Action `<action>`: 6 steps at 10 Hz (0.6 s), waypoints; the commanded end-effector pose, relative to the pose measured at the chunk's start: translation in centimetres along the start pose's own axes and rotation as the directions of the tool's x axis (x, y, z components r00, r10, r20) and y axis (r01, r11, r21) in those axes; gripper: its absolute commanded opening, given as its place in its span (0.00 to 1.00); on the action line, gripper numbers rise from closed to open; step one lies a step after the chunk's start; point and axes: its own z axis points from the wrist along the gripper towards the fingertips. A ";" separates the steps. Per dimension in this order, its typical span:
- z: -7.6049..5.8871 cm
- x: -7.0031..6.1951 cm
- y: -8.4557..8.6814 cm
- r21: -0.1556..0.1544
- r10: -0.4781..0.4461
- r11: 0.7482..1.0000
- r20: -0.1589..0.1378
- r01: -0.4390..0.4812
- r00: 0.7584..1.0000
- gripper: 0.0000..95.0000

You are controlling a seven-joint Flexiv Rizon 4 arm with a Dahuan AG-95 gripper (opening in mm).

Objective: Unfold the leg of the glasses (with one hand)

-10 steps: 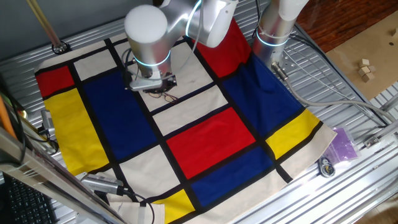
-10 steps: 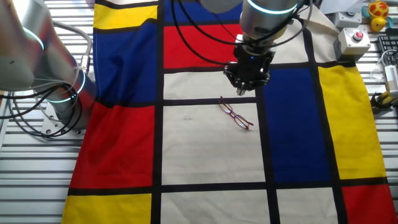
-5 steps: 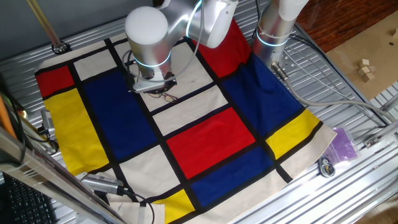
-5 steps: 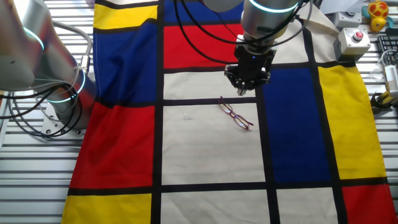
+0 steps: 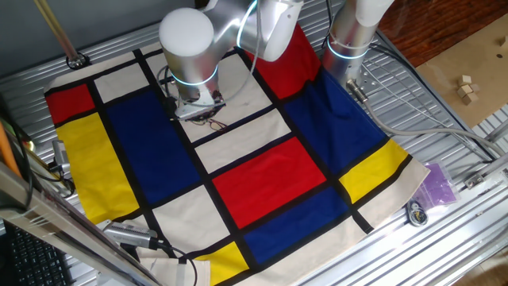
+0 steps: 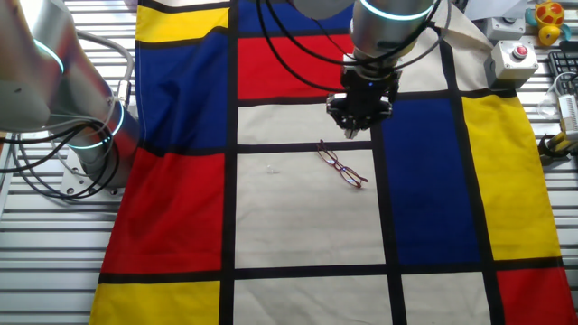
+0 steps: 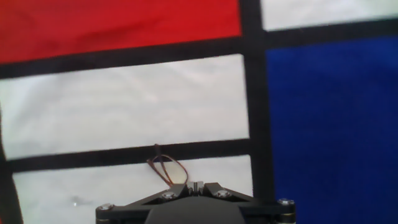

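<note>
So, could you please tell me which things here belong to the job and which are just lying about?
Job:
glasses
claw

Lying about:
checked cloth
red button box
purple bag
wooden blocks

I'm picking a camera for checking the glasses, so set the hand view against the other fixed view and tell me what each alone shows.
Only the hand view: the gripper from behind, with just one looped end of the thin reddish-brown wire-rimmed glasses poking out ahead of it.

Only the other fixed view: the whole glasses lying on a white cloth square, the gripper above their far end, plus a grey box with a red button.

Both: the checked cloth's white, red and blue squares with black bands.
</note>
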 end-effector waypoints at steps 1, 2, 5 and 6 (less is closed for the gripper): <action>1.0 -0.2 1.4 0.009 -0.119 0.993 0.000 0.119 0.993 0.00; 1.5 0.0 2.1 0.015 -0.140 0.990 0.000 0.140 0.990 0.00; 2.6 0.5 3.7 0.044 -0.207 0.977 -0.023 0.208 0.978 0.00; 2.9 0.6 4.1 0.051 -0.210 0.976 -0.026 0.211 0.977 0.00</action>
